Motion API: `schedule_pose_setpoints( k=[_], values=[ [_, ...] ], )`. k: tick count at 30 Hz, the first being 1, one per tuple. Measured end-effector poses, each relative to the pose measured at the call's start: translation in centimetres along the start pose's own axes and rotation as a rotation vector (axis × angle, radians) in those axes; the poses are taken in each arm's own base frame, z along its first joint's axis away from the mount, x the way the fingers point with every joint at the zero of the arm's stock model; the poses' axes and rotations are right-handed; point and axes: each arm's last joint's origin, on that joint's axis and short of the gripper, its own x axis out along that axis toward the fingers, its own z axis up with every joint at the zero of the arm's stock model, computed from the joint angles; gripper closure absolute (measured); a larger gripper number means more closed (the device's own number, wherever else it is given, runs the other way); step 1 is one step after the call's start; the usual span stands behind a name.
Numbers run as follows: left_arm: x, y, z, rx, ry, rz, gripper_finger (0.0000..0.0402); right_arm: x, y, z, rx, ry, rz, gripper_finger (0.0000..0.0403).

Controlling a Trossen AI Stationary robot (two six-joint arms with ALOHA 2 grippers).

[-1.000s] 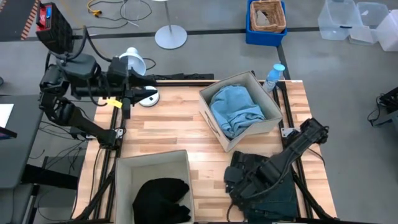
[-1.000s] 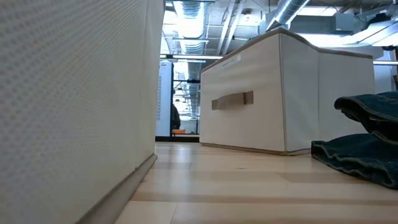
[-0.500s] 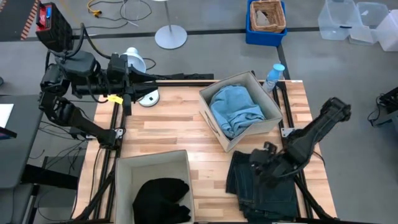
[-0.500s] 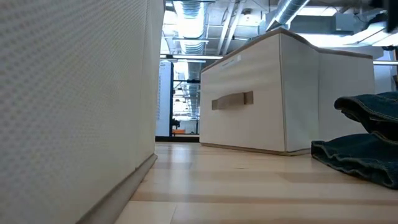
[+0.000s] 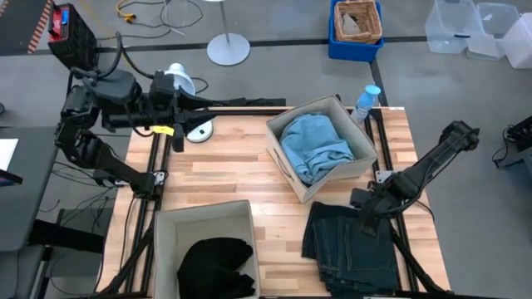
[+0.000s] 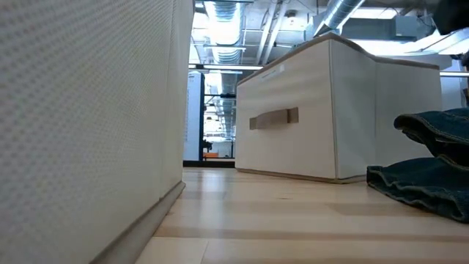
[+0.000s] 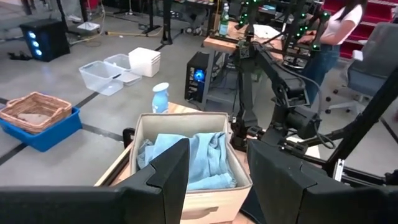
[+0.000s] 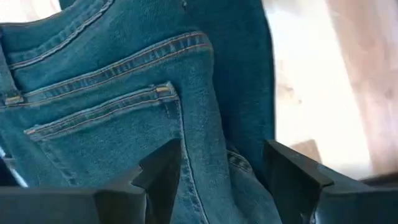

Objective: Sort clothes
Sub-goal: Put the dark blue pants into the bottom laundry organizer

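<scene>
The dark blue-green jeans point(image 5: 349, 245) lie flat on the table at the near right; they also show in the low view point(image 6: 432, 176) and the right wrist view point(image 8: 124, 93). My right gripper point(image 5: 366, 203) point(image 8: 221, 180) is open above their far right corner and touches nothing. A light blue garment point(image 5: 316, 148) point(image 7: 193, 155) lies in the beige box point(image 5: 359, 139) at the far right; the turquoise top does not show apart from it. The black garment point(image 5: 214, 267) lies in the box point(image 5: 166, 241) at the near left. My left gripper point(image 5: 195, 104) point(image 7: 217, 180) is open and empty over the far left corner.
A water bottle point(image 5: 366, 101) stands at the table's far right corner, behind the box. A white round object point(image 5: 179, 83) sits by the left arm. Bare wood point(image 5: 233, 170) lies between the two boxes. A blue crate point(image 5: 357, 25) stands on the floor beyond the table.
My right gripper has drawn back toward the table's right and far edges, away from the middle of the jeans. The jeans, partly hidden by the arm a second ago, still lie flat on the table.
</scene>
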Motion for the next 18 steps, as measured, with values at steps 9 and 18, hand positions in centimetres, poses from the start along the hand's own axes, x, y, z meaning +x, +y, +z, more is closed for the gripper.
schedule_pose_setpoints(
  k=[9, 18],
  values=[
    [1.6, -0.5, -0.3, 0.001, 0.029, 0.022, 0.0244, 2.3, -2.7, -1.8, -0.017, 0.035, 0.091, 0.0163],
    [2.5, -0.7, -0.5, -0.007, 0.044, 0.040, 0.0244, 4.7, -4.7, -3.1, -0.010, 0.033, 0.128, 0.0163]
  ],
)
